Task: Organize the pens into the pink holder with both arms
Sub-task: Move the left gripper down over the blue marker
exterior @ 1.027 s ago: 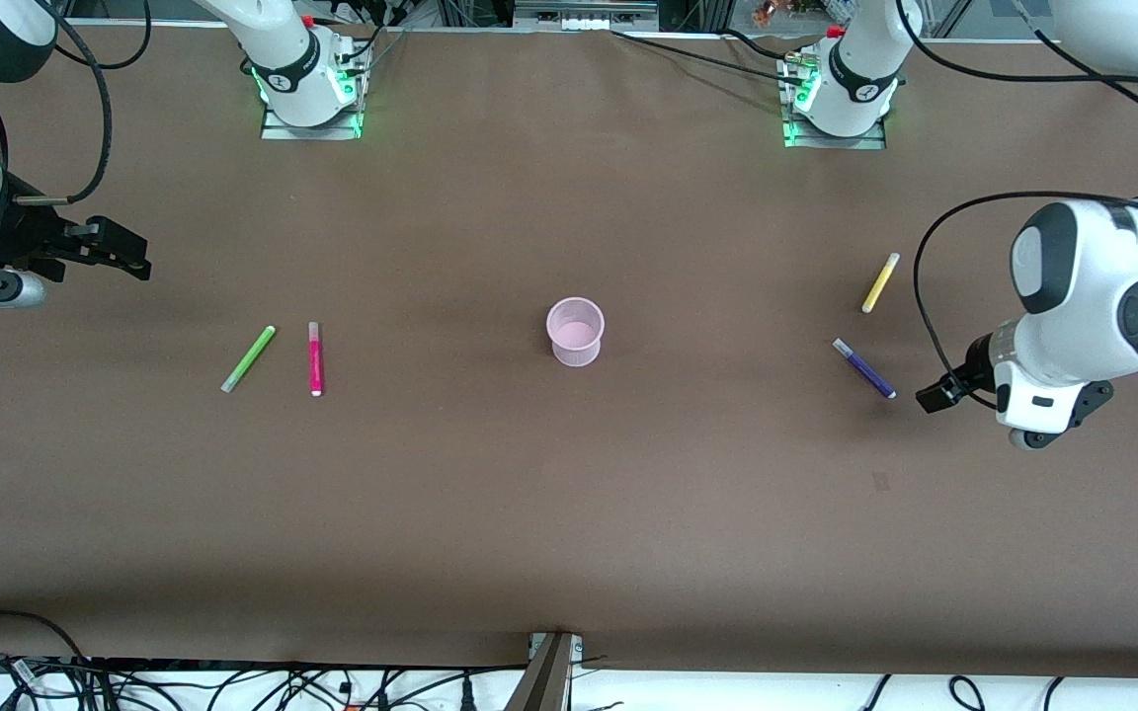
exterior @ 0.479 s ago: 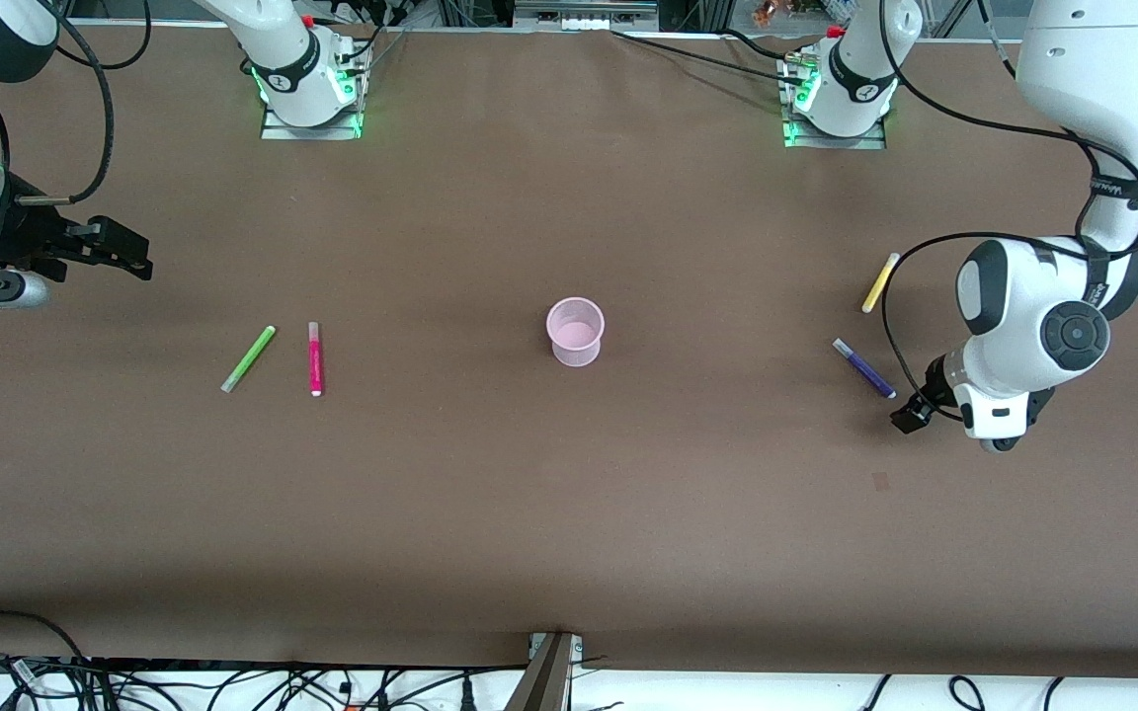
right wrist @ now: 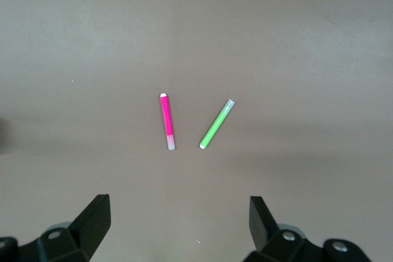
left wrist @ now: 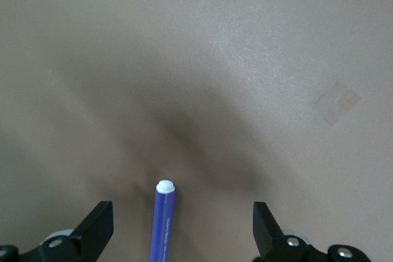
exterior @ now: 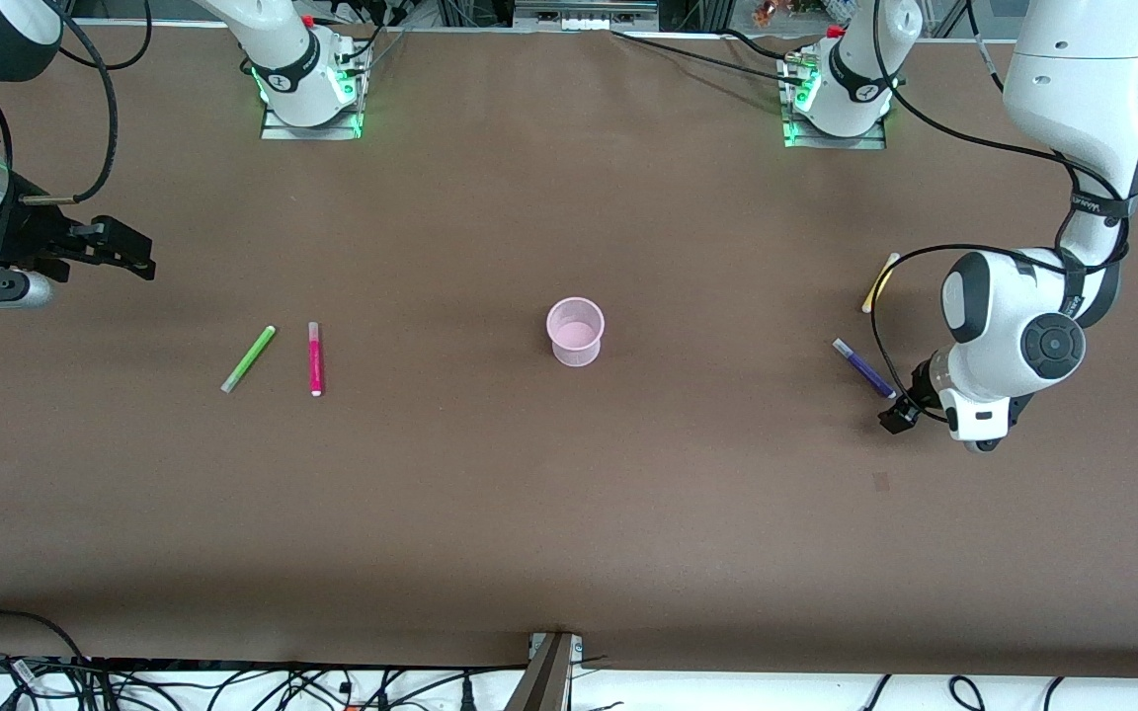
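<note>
The pink holder (exterior: pixel 575 332) stands upright mid-table. The purple pen (exterior: pixel 862 367) lies toward the left arm's end; the yellow pen (exterior: pixel 879 283) lies farther from the front camera, partly hidden by the arm's cable. My left gripper (exterior: pixel 893 415) is open, low over the purple pen's nearer end; the pen (left wrist: pixel 163 222) shows between the fingers, touching neither. The green pen (exterior: pixel 248 358) and magenta pen (exterior: pixel 314 357) lie side by side toward the right arm's end, and show in the right wrist view as green (right wrist: pixel 217 124) and magenta (right wrist: pixel 166 121). My right gripper (exterior: pixel 120 248) is open, high above the table.
The brown table (exterior: pixel 569 513) has a small pale patch (exterior: pixel 881 481) nearer the front camera than the purple pen. The arm bases (exterior: pixel 310 94) stand along the table's edge farthest from the camera. Cables hang along the nearest edge.
My left arm has swung in toward the table's middle and lowered, bringing its gripper to the purple pen's nearer end. The right arm has barely moved. The pens and holder are unmoved.
</note>
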